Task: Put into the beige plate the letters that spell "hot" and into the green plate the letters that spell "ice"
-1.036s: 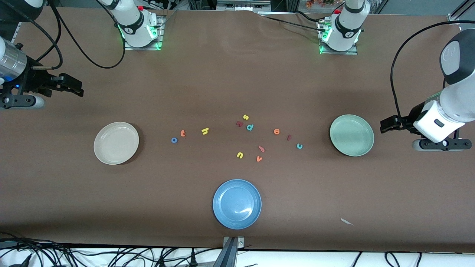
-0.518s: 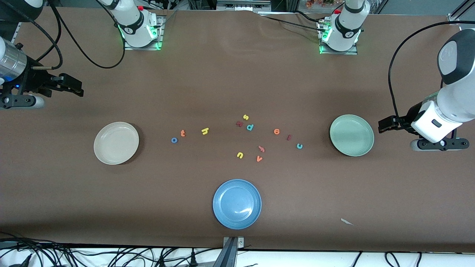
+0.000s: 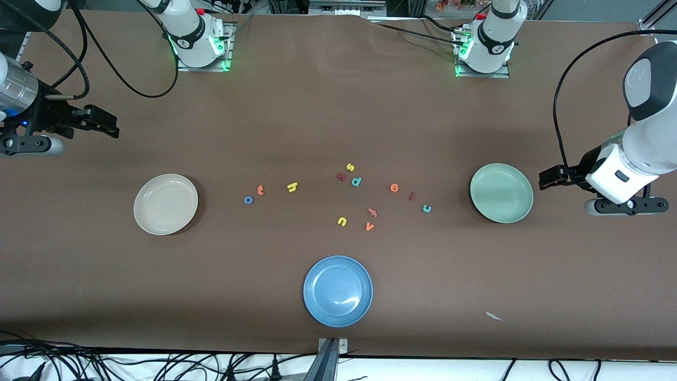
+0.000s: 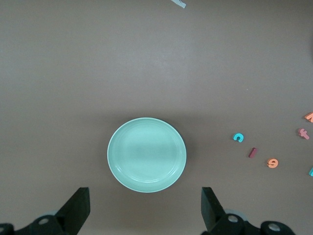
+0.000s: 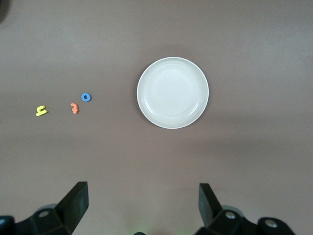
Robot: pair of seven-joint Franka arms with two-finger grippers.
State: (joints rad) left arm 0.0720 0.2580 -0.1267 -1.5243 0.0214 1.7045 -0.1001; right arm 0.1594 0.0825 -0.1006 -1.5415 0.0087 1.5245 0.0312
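Note:
The beige plate [image 3: 165, 203] [image 5: 172, 93] lies toward the right arm's end, with the blue o [image 3: 248, 200] [image 5: 85, 97], orange t [image 3: 260, 189] and yellow h [image 3: 292, 186] beside it. At the left arm's end the green plate [image 3: 501, 192] [image 4: 146, 154] holds nothing. The teal c [image 3: 427, 208] [image 4: 238, 137], dark red i [image 3: 412, 196] and orange e [image 3: 394, 187] lie beside it. My left gripper [image 3: 547, 179] [image 4: 145, 205] hangs open over bare table by the green plate. Over the table's edge, my right gripper [image 3: 112, 127] [image 5: 143, 200] is open and empty.
A blue plate [image 3: 337, 290] sits nearest the front camera. Other letters lie mid-table: yellow s [image 3: 350, 167], dark red k [image 3: 341, 176], teal p [image 3: 356, 181], yellow u [image 3: 341, 221], orange v [image 3: 369, 226] and a pinkish letter [image 3: 373, 212]. A paper scrap [image 3: 494, 316] lies near the front edge.
The left arm shifted slightly toward the green plate, then held still. The right arm and all letters stayed put.

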